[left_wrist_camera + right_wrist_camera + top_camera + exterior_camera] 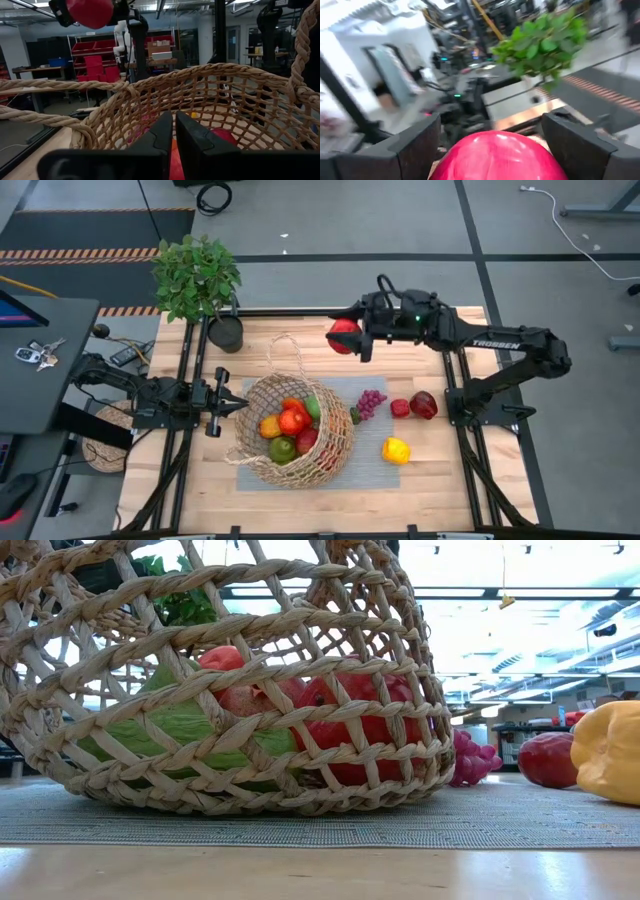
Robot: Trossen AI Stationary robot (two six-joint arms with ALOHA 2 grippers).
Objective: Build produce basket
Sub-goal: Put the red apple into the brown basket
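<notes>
**Red fruit held above the table's far edge, basket on the mat**

A pale wooden table is carrying a grey mat, with a potted plant sitting at its far left corner. Grey floor is lying beyond; the left wrist view is showing shelves with red bins.

The basket is resting on the mat, leaning over so its mouth is facing the left gripper, one looped handle stretching toward the far edge. Several pieces of the produce are lying inside. Grapes, two red pieces and a yellow pepper are lying right of it.

The left gripper is pinched shut, just beside the basket's rim. The right gripper is holding a red fruit between wide fingers, near the far edge
</notes>
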